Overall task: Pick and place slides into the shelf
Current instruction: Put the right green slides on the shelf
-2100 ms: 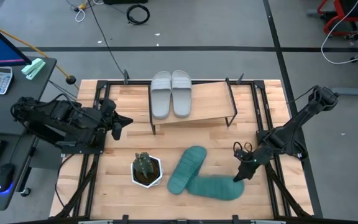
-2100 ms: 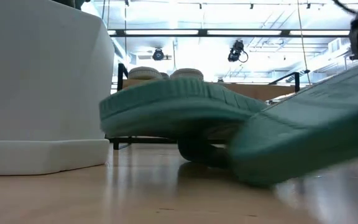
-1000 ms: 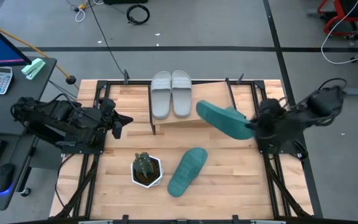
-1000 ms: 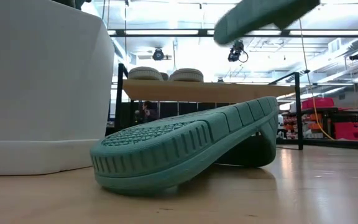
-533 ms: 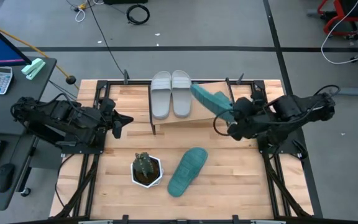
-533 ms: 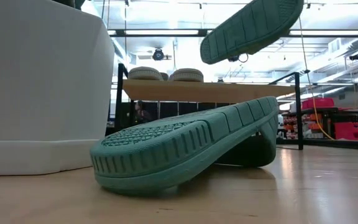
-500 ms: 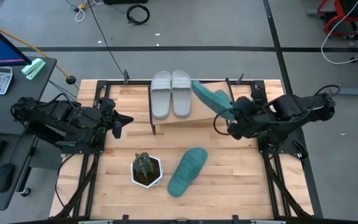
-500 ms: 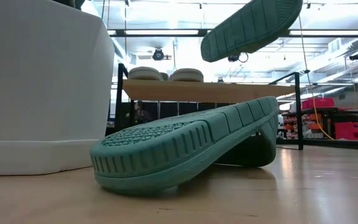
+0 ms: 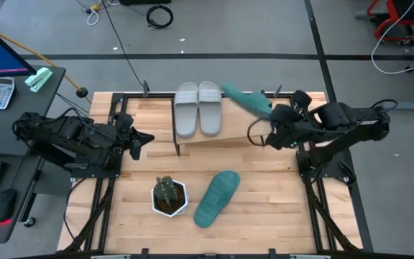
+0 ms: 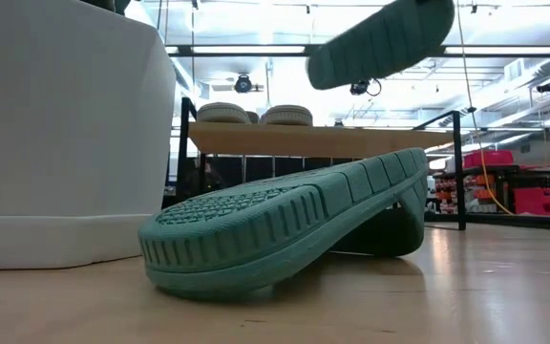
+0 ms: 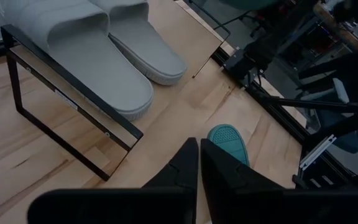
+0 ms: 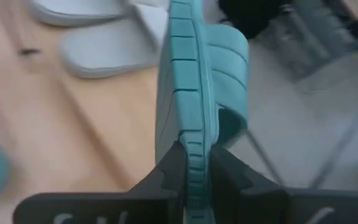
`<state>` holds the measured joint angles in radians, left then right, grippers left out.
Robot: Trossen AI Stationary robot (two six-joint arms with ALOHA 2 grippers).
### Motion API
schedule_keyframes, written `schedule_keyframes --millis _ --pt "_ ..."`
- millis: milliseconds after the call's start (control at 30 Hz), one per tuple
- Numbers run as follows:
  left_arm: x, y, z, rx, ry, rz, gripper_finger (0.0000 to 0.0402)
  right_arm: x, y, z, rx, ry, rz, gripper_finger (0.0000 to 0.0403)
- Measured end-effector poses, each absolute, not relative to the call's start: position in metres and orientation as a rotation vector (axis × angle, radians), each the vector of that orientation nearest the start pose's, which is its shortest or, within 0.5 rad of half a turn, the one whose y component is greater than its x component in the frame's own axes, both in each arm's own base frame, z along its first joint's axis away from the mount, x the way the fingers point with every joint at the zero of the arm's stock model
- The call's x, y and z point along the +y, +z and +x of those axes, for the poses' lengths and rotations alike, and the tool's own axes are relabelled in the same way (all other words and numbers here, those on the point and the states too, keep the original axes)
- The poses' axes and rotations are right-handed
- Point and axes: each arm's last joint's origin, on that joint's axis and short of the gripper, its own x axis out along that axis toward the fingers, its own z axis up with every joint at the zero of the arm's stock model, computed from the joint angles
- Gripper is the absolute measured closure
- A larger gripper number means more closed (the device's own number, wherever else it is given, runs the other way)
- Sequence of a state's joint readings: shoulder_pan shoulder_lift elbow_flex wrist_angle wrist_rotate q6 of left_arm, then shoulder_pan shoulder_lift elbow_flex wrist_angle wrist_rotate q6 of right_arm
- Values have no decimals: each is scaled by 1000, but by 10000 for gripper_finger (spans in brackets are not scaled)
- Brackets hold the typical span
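The held teal slide [image 9: 247, 101] hangs in the air over the shelf [image 9: 243, 115], above the board's bare right half, turned on edge with its long axis running diagonally from the right end effector [image 9: 270, 119] up toward the shelf's back edge near the grey pair. The right end effector is clamped on the slide's sole rim, one finger on each side, as the right wrist view shows. The two light grey slides [image 9: 198, 107] lie side by side on the shelf's left half, their long axes across the board. The second teal slide [image 9: 217, 196] lies sole-up on the desk [image 9: 264, 201] in front of the shelf, angled, just beside the potted plant [image 9: 169, 196]. The left end effector [image 9: 144, 139] waits at the desk's left edge, fingers closed and empty.
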<state>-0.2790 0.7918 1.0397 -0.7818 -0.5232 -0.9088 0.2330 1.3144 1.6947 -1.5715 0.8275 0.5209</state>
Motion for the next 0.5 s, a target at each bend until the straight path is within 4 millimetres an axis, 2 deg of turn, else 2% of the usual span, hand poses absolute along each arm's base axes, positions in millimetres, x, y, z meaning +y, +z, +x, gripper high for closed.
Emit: schedule_keyframes --millis 300,400,500 --pt "-22 365 136 286 490 -706 389 -7 428 195 862 -1026 -459 355" --pt "-21 372 139 146 548 -759 383 -10 429 194 877 -1050 -520 355" --pt "-17 385 145 -56 631 -803 375 -10 429 193 886 -1030 -510 355"
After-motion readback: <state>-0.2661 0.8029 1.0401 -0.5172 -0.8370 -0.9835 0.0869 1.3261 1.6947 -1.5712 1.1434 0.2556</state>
